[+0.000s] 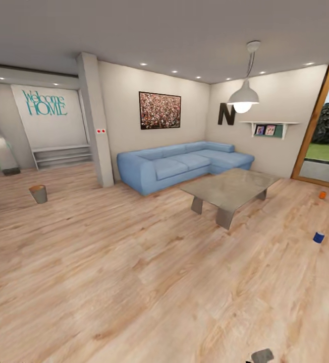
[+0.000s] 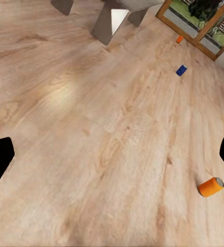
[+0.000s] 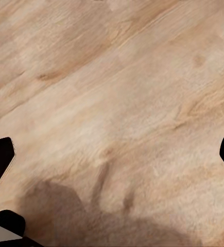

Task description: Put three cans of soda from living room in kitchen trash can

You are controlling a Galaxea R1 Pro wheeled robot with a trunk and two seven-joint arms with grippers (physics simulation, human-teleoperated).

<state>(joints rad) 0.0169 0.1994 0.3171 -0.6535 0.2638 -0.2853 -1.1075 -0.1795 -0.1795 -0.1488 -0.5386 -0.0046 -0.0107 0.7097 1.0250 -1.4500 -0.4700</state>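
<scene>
In the head view the living room lies ahead. An orange can of soda (image 1: 322,194) and a dark blue one (image 1: 319,237) stand on the wood floor at the right, near the glass door. The small grey tash can (image 1: 38,193) sits on the floor far to the left. The left wrist view looks down on the floor: an orange can (image 2: 210,187) stands upright close by, while the blue can (image 2: 181,70) and another orange can (image 2: 179,39) are farther off. My left gripper (image 2: 113,154) is open with nothing in it. My right gripper (image 3: 114,154) is open above bare floor.
A blue corner sofa (image 1: 184,164) stands against the back wall, with a low glass-topped table (image 1: 230,189) in front of it. A grey pillar (image 1: 96,121) rises left of the sofa. A wood-framed glass door (image 1: 326,131) is at the right. Wide wood floor stretches in front.
</scene>
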